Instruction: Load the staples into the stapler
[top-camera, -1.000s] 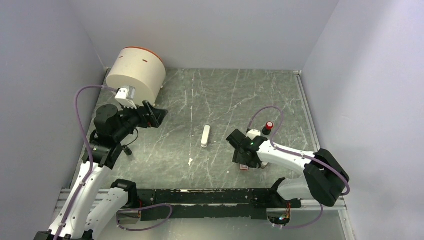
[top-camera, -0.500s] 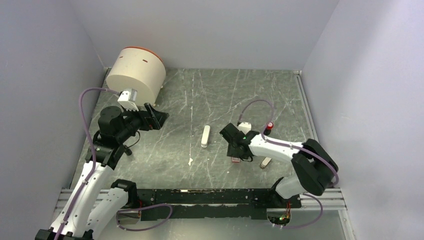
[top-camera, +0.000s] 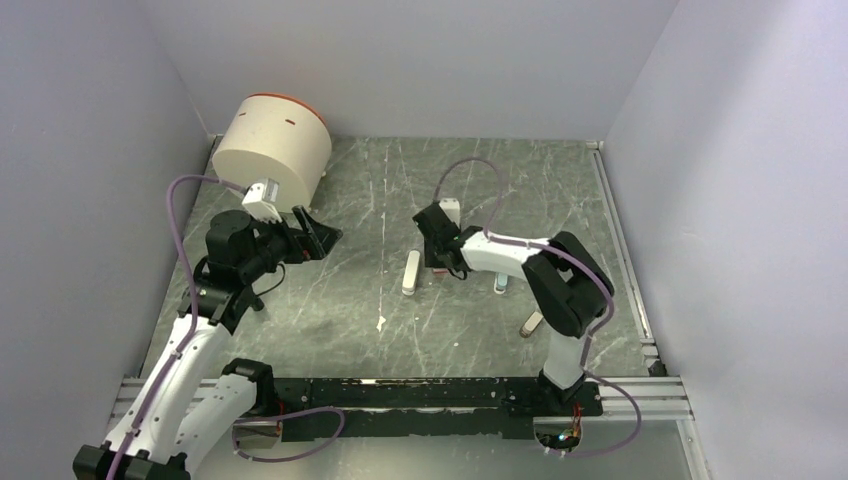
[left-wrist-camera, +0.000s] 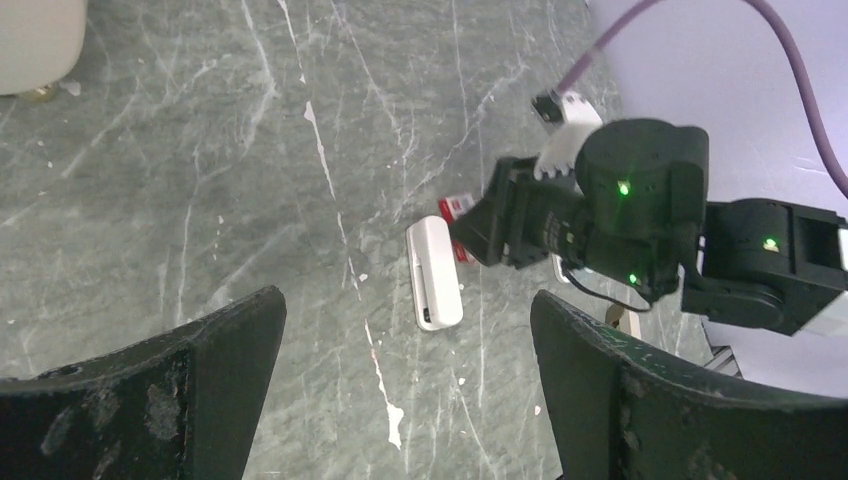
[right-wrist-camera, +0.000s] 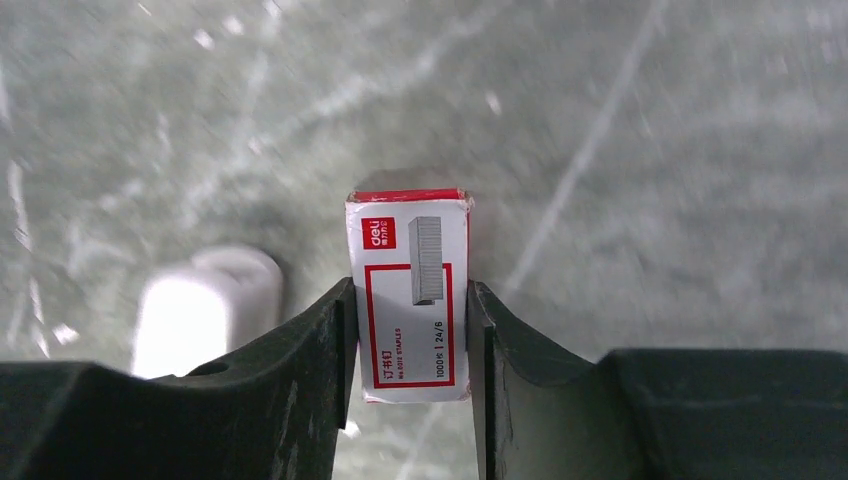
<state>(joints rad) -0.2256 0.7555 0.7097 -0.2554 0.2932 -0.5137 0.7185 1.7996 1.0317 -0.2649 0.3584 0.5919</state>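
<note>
The stapler (top-camera: 411, 272), a slim white bar, lies flat at the middle of the table; it also shows in the left wrist view (left-wrist-camera: 434, 272) and as a blurred white shape in the right wrist view (right-wrist-camera: 205, 310). My right gripper (top-camera: 438, 264) hangs just right of it, shut on the staples (right-wrist-camera: 410, 290), a white box with red trim pinched by its two long sides. The right gripper (right-wrist-camera: 410, 300) holds the box down at the table top. A red corner of the staples (left-wrist-camera: 456, 205) peeks from under that gripper. My left gripper (top-camera: 315, 232) hovers open at the left, empty (left-wrist-camera: 405, 300).
A cream cylinder with an orange rim (top-camera: 272, 148) stands at the back left. Two small items lie right of the stapler: a teal-tipped one (top-camera: 501, 285) and a pale one (top-camera: 531, 322). Grey walls close the table in on three sides.
My right arm has swung from the front right toward the middle, carrying the staples to beside the stapler, with its jaws narrowing on the box. The left arm barely shifted.
</note>
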